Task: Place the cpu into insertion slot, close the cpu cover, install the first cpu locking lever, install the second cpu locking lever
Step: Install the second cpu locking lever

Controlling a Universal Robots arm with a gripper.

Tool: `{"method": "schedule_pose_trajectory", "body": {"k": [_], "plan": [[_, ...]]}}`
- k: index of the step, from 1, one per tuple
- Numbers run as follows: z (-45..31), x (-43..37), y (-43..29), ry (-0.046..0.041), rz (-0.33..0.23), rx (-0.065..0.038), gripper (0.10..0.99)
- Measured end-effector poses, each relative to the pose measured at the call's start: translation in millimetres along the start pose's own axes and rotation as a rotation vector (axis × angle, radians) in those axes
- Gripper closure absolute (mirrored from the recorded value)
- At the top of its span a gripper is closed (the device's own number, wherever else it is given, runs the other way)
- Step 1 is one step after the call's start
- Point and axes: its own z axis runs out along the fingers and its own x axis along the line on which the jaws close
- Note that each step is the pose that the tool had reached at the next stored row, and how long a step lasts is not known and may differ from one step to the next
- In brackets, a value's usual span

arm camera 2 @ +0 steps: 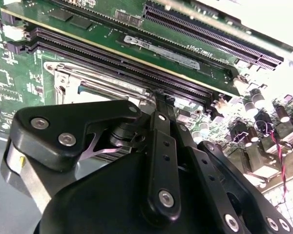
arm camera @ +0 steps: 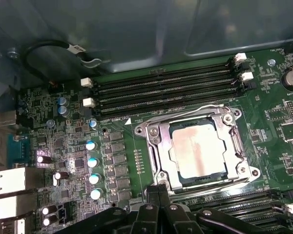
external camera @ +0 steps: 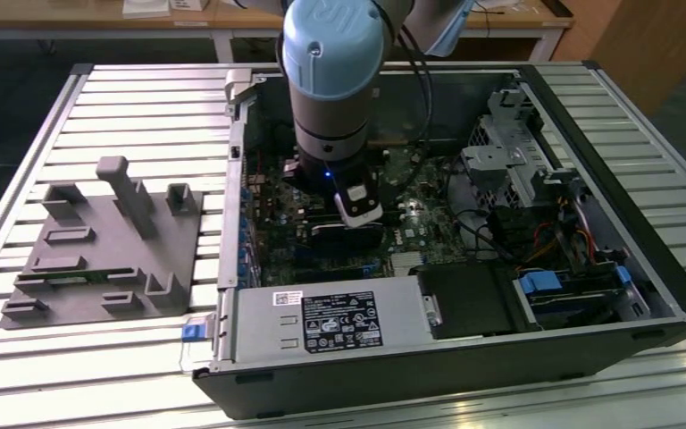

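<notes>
Slatted metal tabletop (external camera: 104, 98) carries an opened desktop computer case (external camera: 629, 232) lying on its side, with a grey fixture block (external camera: 93, 259) beside it toward the exterior view's left.

At the heart of the work, the cpu (arm camera: 198, 148) sits in the insertion slot (arm camera: 158, 146) on the green motherboard (arm camera: 122, 117), its pale metal top showing through the square opening of the cpu cover (arm camera: 233, 141), which lies folded down over it. A thin wire locking lever (arm camera: 205, 108) runs along the socket's edge nearest the black memory slots (arm camera: 161, 90); whether it is hooked under its catch cannot be told from here. Rows of capacitors (arm camera: 92, 163) stand just beside the socket on one side, and more memory slots (arm camera: 234, 200) flank it on the other.

The gripper (arm camera: 158, 187) hangs just at the socket's edge in the first wrist view, its two fingertips pressed together with no visible gap and nothing between them; in the second wrist view its black linkage (arm camera 2: 161, 161) looms over the socket frame. In the exterior view the arm (external camera: 331, 80) reaches straight down into the case, just beyond the grey labelled power supply (external camera: 331, 322).

Judging from this, the chip and cover steps look done and lever work is in hand. Doing it well would mean pushing with the closed tips on the wire alone, sweeping it down and sideways under its hook, and keeping clear of the capacitors and the chip's face.
</notes>
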Motion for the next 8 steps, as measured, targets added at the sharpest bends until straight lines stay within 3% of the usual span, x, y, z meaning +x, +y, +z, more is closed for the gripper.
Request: {"method": "schedule_pose_trajectory", "body": {"k": [8], "plan": [[1.8, 0.4, -0.8, 0.0002, 0.0, 0.0, 0.98]]}}
